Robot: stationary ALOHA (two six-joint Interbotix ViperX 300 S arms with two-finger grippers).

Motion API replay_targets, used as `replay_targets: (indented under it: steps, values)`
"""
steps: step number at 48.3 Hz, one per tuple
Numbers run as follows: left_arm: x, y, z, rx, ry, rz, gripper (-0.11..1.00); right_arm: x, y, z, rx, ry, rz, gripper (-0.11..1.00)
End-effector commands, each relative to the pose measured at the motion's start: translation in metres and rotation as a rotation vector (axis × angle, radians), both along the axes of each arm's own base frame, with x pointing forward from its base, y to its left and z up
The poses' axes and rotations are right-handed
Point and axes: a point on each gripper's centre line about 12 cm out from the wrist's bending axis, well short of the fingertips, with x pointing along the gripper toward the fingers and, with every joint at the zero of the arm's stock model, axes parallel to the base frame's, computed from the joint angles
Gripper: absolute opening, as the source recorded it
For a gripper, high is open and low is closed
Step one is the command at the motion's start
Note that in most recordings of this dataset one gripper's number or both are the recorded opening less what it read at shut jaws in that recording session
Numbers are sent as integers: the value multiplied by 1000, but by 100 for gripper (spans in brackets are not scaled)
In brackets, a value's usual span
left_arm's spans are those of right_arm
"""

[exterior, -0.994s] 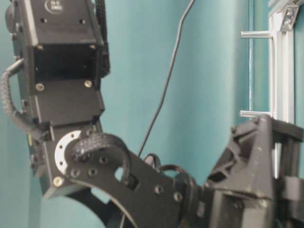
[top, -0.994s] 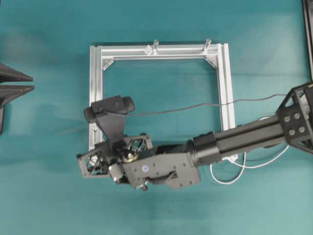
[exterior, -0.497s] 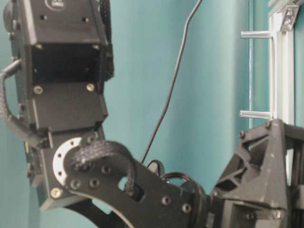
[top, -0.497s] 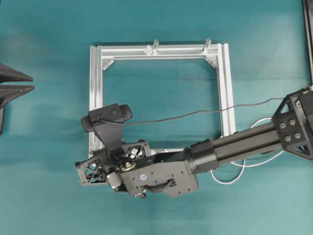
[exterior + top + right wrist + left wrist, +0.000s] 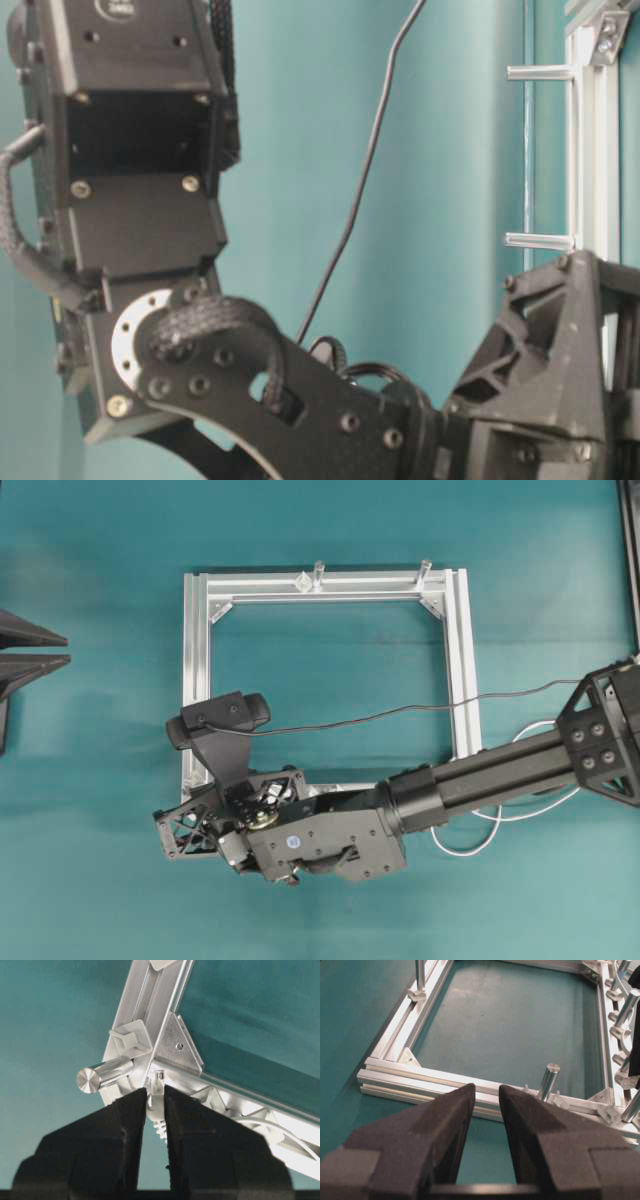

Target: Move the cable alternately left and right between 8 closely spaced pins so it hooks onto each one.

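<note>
In the right wrist view my right gripper (image 5: 156, 1094) is shut on the small white plug (image 5: 158, 1085) of the cable, held at the frame's corner bracket (image 5: 177, 1047) beside a round metal post (image 5: 100, 1077). White cable (image 5: 280, 1127) lies along the rail, where pale translucent pins (image 5: 212, 1096) sit. Overhead, the right arm reaches across the frame's lower-left corner with its gripper (image 5: 185, 825) mostly hidden, and cable (image 5: 470, 845) loops off the lower right. My left gripper (image 5: 486, 1091) is open and empty, short of the frame's near rail (image 5: 420, 1077), and shows at the left edge (image 5: 66, 648) overhead.
The square aluminium frame (image 5: 465, 660) lies on the teal table with two round posts (image 5: 319, 572) on its far rail. A thin black camera wire (image 5: 400, 712) crosses the frame. The right arm (image 5: 140, 200) fills the table-level view, with posts (image 5: 540, 240) behind it.
From a second ago, the right arm and its gripper shifted slightly down toward the table's near edge and left. It has held still over the last half second. The left gripper is unmoved.
</note>
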Motion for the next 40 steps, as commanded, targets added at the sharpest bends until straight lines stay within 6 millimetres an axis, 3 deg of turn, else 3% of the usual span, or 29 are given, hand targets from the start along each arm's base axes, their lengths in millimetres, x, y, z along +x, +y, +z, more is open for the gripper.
replay_targets:
  steps: [1, 16, 40]
  values:
    - [2, 1, 9, 4, -19, 5, 37, 2, 11, 25, 14, -58, 21, 15]
    - [2, 1, 9, 4, -19, 5, 38, 1, 47, 26, 42, -80, 55, 15]
    - [2, 1, 10, 5, -22, 5, 37, 17, 53, 31, 55, -133, 62, 15]
